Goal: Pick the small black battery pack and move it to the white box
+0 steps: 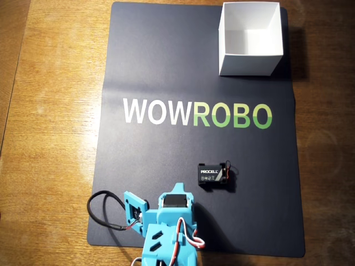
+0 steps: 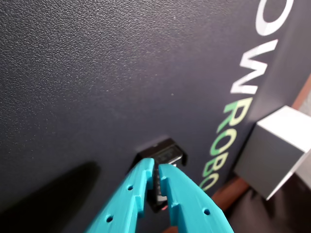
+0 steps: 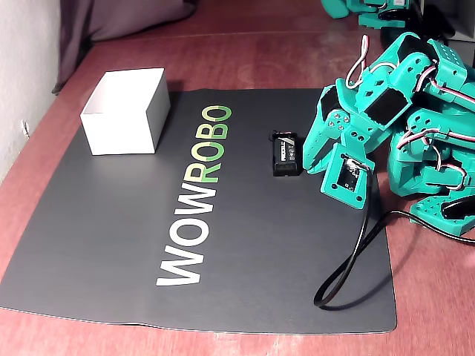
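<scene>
- Mat (image 1: 166, 66), dark with "WOWROBO" lettering (image 1: 197, 113) in white and green, covers the wooden table (image 1: 50, 111) in the overhead view.
- The small black battery pack (image 1: 215, 176) lies flat on the mat below the lettering, at about five o'clock from the mat's centre in the overhead view; white "PROCELL" print faces up and thin wires curl at its right end.
- The white box (image 1: 249, 39) sits at the mat's one o'clock corner in the overhead view, open-topped and upright, well apart from the battery pack.
- The blue arm (image 1: 169, 233) is folded low at the six o'clock edge of the overhead view, with a black cable (image 1: 102, 213) looping out at its nine o'clock side.
- In the wrist view the gripper (image 2: 156, 167) has its two teal fingers (image 2: 131, 194) drawn nearly together, only a thin slit between the tips, holding nothing.
- The battery pack (image 2: 163, 151) shows just beyond the fingertips in the wrist view; I cannot tell whether they touch it.
- In the fixed view the gripper (image 3: 315, 152) sits just at three o'clock of the battery pack (image 3: 285, 153), with the box (image 3: 122, 111) far off at nine o'clock.
</scene>
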